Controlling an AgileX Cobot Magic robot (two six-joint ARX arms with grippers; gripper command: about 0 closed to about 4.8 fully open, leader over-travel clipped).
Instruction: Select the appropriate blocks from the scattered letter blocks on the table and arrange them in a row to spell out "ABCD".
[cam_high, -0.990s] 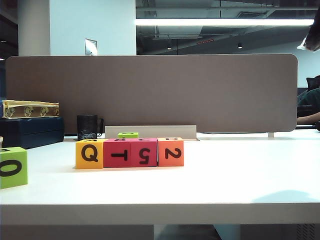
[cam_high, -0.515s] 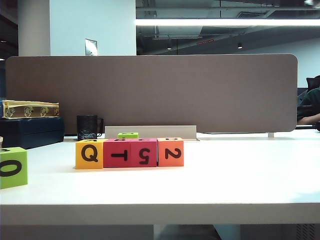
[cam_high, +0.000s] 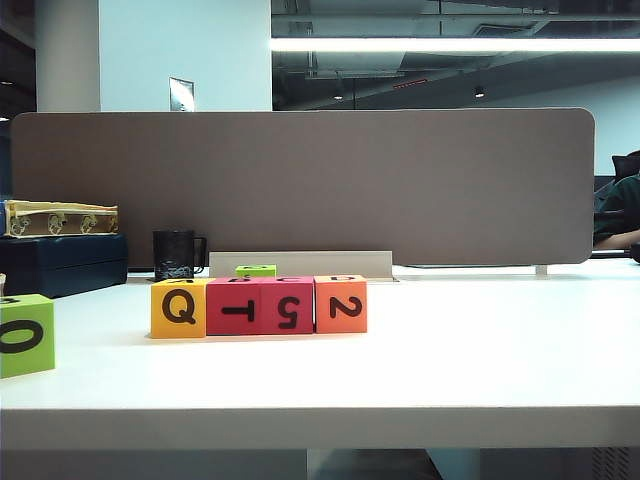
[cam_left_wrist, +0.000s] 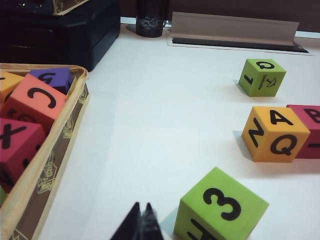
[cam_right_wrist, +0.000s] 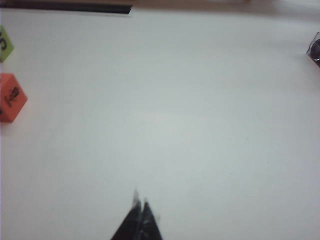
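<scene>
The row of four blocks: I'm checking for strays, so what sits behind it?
A small lime-green cube sits behind the row, only its top showing in the exterior view; farther back stands a black mug.

The left gripper (cam_left_wrist: 141, 220), fingers together, hovers above the table (cam_left_wrist: 160, 125) beside a lime-green cube (cam_left_wrist: 220, 207); the yellow cube (cam_left_wrist: 275, 132) touches a magenta-red cube (cam_left_wrist: 306, 131).

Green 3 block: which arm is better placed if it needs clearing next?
Left, probably. The left gripper, jaws shut, sits right beside the green 3 block. The right gripper, also shut, has no block near it; the orange block lies far off.
</scene>
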